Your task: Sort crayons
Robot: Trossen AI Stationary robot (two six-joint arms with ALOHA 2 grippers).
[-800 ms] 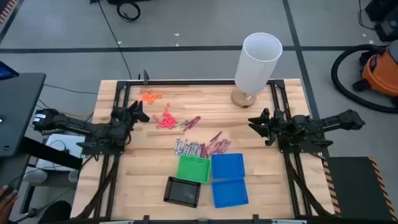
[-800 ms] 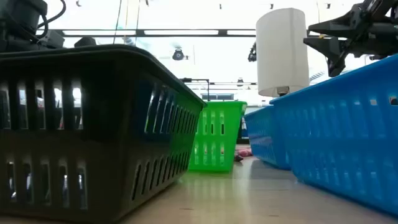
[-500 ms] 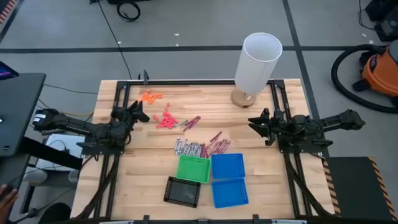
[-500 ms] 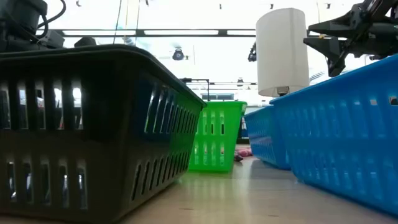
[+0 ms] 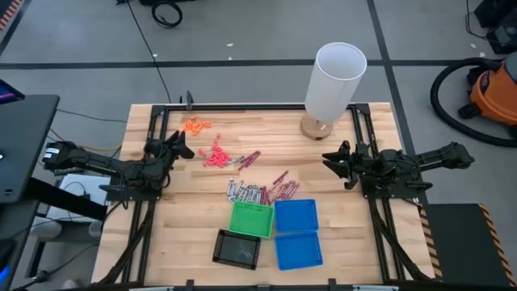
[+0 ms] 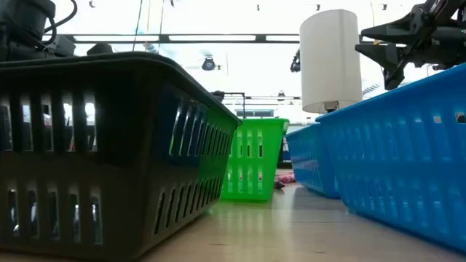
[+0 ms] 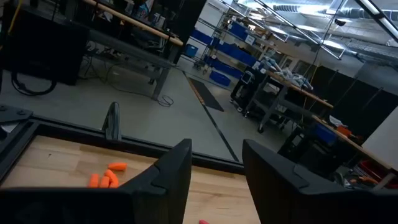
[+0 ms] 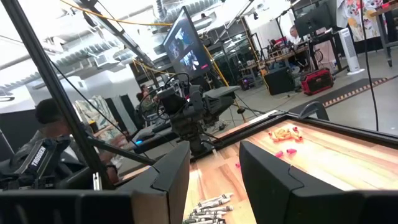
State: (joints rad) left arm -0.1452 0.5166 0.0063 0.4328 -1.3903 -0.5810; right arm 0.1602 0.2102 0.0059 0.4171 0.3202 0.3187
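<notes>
Currently | crayons (image 5: 262,191) mid-table, well apart from both claws | left claw (image 5: 184,147) released | right claw (image 5: 329,161) released

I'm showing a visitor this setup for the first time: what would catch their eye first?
Probably the tall white cylinder at the table's far edge. Next, the bright trays near the front, a green tray beside two blue trays, with the crayons scattered just behind them. The left gripper and right gripper wait open at the sides.
</notes>
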